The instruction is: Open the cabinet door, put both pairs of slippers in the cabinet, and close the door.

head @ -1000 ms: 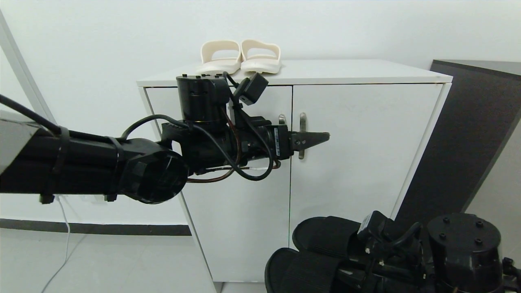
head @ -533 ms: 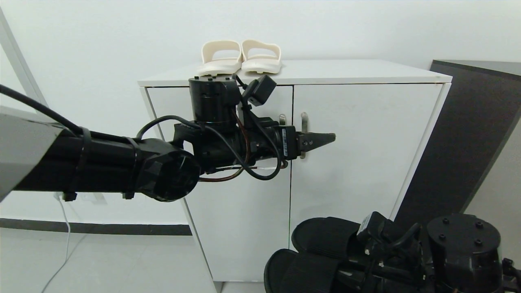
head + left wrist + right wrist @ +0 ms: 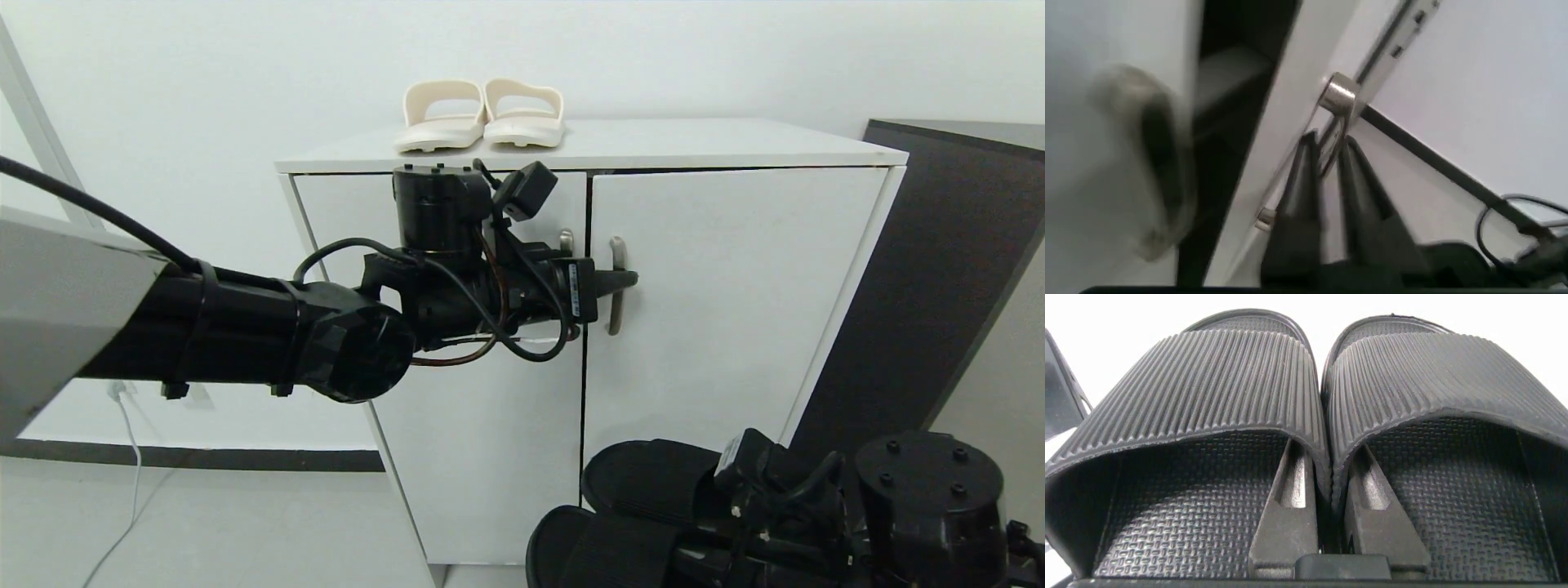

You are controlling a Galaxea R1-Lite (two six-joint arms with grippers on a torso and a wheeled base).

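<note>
Back comes the left gripper (image 3: pixel 627 282), silver bar handle (image 3: pixel 617 310) clenched between its jaws, white cabinet door (image 3: pixel 735 310) cracking open; swing it wider next.

Matte black on the left tool (image 3: pixel 624 282), with one reddish-brown wire (image 3: pixel 445 360) looping just behind it. Brushed silver on the handle (image 3: pixel 616 314) at its tip, and the same on the second handle (image 3: pixel 565 241) just beside. Plain white, no pattern, on the cabinet (image 3: pixel 735 327) in front of that tool. Cream, unpatterned, on the pale slippers (image 3: pixel 482 114) up above it. Dark grey on the panel (image 3: pixel 939 269) well off to its right. Black again on the right tool (image 3: pixel 1327 478) and on the black slippers (image 3: pixel 1241 384) around it: fine parallel ribs across the straps, small diamond grid on the footbeds. Black band (image 3: pixel 188 459) low on the white wall (image 3: pixel 204 82), below the left tool.
</note>
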